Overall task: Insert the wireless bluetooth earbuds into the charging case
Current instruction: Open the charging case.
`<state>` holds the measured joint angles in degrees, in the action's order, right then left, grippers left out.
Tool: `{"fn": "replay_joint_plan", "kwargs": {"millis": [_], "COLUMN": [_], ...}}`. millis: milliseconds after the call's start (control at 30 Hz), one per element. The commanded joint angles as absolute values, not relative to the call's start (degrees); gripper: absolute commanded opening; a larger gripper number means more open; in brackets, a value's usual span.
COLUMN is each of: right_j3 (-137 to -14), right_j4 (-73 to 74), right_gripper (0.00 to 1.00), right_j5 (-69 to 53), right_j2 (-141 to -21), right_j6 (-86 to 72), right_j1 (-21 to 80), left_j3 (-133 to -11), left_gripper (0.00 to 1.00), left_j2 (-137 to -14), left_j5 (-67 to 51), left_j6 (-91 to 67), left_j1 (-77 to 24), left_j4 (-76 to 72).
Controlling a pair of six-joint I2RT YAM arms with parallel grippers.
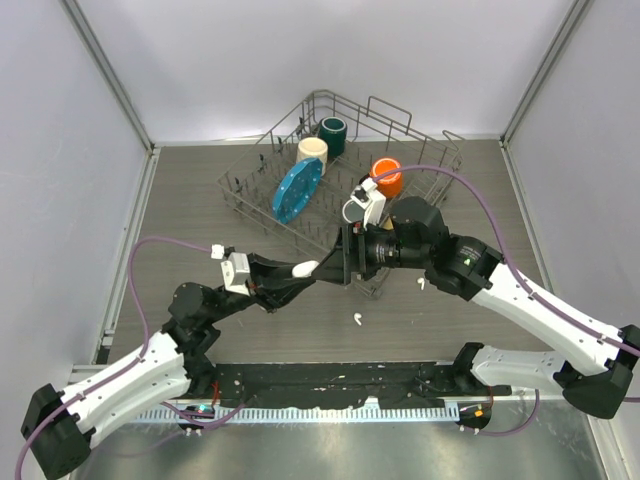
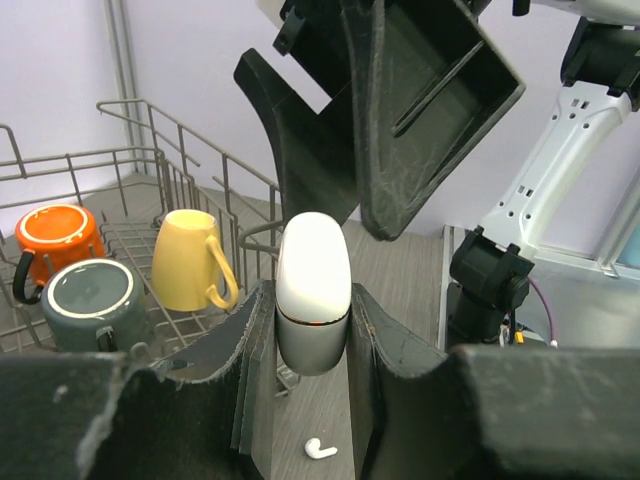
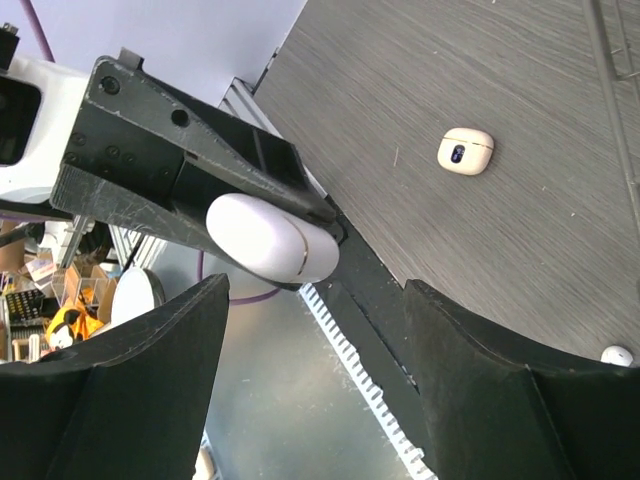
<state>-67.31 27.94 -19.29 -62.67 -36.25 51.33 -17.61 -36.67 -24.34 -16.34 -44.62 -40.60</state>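
Note:
My left gripper (image 1: 300,270) is shut on a white charging case (image 1: 305,268), lid closed, held above the table. In the left wrist view the case (image 2: 313,290) stands upright between my fingers (image 2: 255,340). My right gripper (image 1: 338,262) is open and empty, its jaws facing the case's free end from the right, apart from it. In the right wrist view the case (image 3: 272,238) sits just beyond my spread fingers (image 3: 150,370). One white earbud (image 1: 357,319) lies on the table below the case and also shows in the left wrist view (image 2: 320,449). Another white earbud (image 1: 421,284) lies to the right.
A wire dish rack (image 1: 235,195) at the back holds a blue plate (image 1: 297,190), a cream mug (image 1: 312,150), a dark green mug (image 1: 333,135) and an orange mug (image 1: 387,178). A cream-beige closed case (image 3: 465,151) lies on the table. A small white piece (image 3: 616,354) lies near the right wrist view's edge.

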Motion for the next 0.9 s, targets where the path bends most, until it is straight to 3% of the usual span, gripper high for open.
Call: {"fn": "replay_joint_plan", "kwargs": {"millis": [0, 867], "right_j3": [-70.0, -68.3], "right_j4": [26.6, 22.8], "right_gripper": [0.75, 0.73], "right_j5": [-16.2, -9.9], "right_j2": [-62.8, -62.3], "right_j6": [-35.0, -37.4], "right_j1": [51.9, 52.1], "left_j3": [-20.0, -21.5], "left_gripper": [0.00, 0.00], "left_j2": [-37.0, -36.8], "left_j5": [-26.6, -35.0], "left_j6": [-17.6, -22.0], "left_j1": [-44.6, -44.5], "left_j4": [-45.1, -47.3]}}
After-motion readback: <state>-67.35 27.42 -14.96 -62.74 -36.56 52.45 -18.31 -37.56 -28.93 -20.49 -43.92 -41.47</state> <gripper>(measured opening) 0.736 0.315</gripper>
